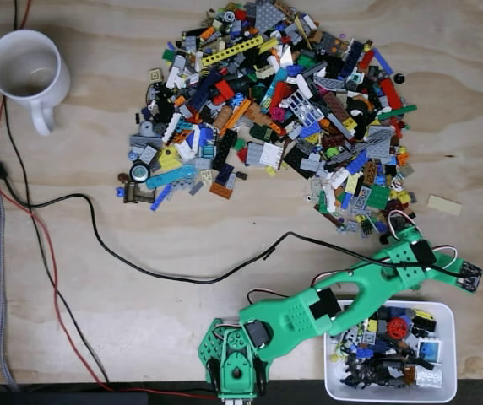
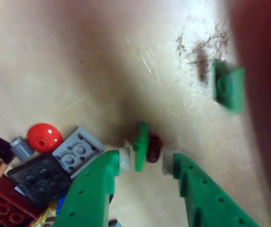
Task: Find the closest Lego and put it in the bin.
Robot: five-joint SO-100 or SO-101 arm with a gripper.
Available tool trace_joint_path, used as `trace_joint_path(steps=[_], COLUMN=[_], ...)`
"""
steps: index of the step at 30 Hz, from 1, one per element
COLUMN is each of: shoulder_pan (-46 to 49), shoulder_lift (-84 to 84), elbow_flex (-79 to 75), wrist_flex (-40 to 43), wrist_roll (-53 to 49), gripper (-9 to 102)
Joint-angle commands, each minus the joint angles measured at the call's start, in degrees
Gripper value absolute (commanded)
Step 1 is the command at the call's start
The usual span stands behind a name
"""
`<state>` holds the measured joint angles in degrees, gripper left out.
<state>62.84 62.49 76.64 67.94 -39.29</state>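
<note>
wrist view has my hand [image 2: 145,163] partly open, both green fingers [image 2: 95,184] pointing up from the bottom edge, with a small green lego piece [image 2: 140,145] standing on edge between the tips and a dark red-brown piece [image 2: 154,148] touching its right side. whether the tips press on them i cannot tell. to the left lie a red round piece [image 2: 44,137], a grey plate [image 2: 77,151] and a black plate [image 2: 38,177]; another green piece [image 2: 229,87] sits blurred toward the upper right. fixed view shows my arm [image 1: 326,304] reaching from the tabletop's [image 1: 140,321] bottom edge over the white bin [image 1: 448,350] in the bottom right corner, toward the lower right fringe of the lego pile [image 1: 275,110]. a white mug [image 1: 26,72] stands in the top left corner.
</note>
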Motion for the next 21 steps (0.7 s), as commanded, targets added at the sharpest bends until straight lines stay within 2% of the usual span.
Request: trace_joint_path(steps=[1, 12, 21], shoulder_pan=[-1.1, -2.0, 0.9], shoulder_lift=[1.0, 0.9, 1.2], elbow_flex=[-3.8, -5.9, -6.2], wrist_flex=[1.2, 2.5, 3.6], wrist_roll=[0.4, 0.3, -0.4], gripper=[10, 11, 14])
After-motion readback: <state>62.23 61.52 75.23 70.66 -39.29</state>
